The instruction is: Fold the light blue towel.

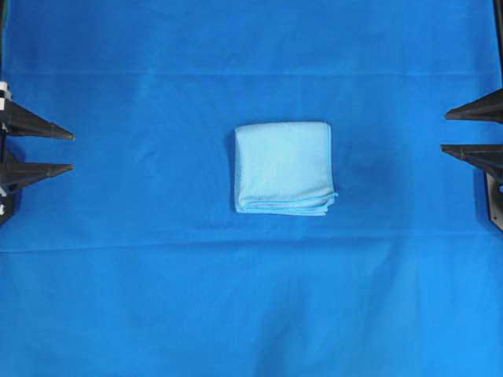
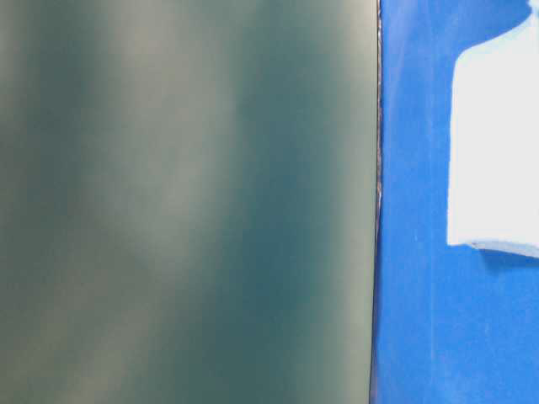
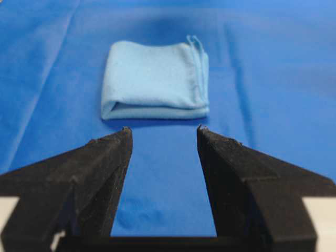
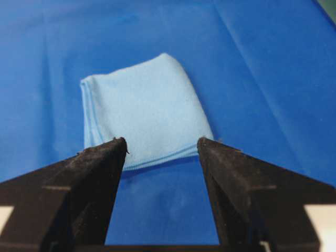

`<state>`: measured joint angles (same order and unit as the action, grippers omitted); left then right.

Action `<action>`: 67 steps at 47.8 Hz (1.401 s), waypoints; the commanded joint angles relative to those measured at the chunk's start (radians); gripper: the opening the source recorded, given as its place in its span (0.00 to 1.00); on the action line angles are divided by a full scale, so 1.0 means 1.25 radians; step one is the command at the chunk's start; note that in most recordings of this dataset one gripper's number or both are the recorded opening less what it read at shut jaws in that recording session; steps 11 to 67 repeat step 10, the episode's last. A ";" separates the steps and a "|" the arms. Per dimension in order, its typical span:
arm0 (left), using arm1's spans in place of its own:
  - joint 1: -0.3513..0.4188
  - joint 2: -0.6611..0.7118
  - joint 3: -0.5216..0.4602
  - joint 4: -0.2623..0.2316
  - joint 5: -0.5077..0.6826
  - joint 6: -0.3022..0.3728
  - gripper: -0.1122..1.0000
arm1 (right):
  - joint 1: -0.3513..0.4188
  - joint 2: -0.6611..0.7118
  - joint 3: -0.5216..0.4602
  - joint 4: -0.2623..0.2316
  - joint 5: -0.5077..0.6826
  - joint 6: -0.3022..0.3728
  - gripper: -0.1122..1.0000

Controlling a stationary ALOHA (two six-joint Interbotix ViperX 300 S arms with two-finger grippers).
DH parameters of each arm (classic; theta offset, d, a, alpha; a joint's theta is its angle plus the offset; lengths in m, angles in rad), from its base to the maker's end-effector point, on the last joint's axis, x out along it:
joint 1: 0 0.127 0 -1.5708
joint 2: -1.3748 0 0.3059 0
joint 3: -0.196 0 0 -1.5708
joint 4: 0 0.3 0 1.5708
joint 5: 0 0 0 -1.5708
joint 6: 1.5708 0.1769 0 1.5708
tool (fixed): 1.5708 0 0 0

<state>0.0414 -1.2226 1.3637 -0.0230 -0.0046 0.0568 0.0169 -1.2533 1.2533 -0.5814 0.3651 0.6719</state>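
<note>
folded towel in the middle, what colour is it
Pale sky blue, the light blue towel lies on the deeper royal-blue table covering; clearest in the overhead view.

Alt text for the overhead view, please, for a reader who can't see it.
A light blue towel, folded into a small layered square, lies flat mid-table on a deep blue table covering. The left gripper and right gripper sit open and empty at the side edges, well clear of it.

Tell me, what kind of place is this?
Probably a robot practice table in a lab. A deep blue table covering spreads everywhere, one folded light blue towel lies in the middle, and a black robot end effector waits open at each side: left end effector, right end effector.
</note>
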 commanded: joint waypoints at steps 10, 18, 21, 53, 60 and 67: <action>0.004 0.010 -0.010 0.000 -0.004 -0.001 0.55 | -0.001 0.012 -0.009 -0.001 -0.010 0.001 0.65; 0.004 0.010 -0.010 0.000 -0.004 -0.001 0.55 | -0.001 0.012 -0.009 -0.001 -0.010 0.001 0.65; 0.004 0.010 -0.010 0.000 -0.004 -0.001 0.55 | -0.001 0.012 -0.009 -0.001 -0.010 0.001 0.65; 0.004 0.010 -0.010 0.000 -0.004 -0.001 0.55 | -0.001 0.012 -0.009 -0.001 -0.010 0.001 0.65; 0.004 0.010 -0.010 0.000 -0.004 -0.001 0.55 | -0.001 0.012 -0.009 -0.001 -0.010 0.001 0.65; 0.004 0.010 -0.010 0.000 -0.004 -0.001 0.55 | -0.001 0.012 -0.009 -0.001 -0.010 0.001 0.65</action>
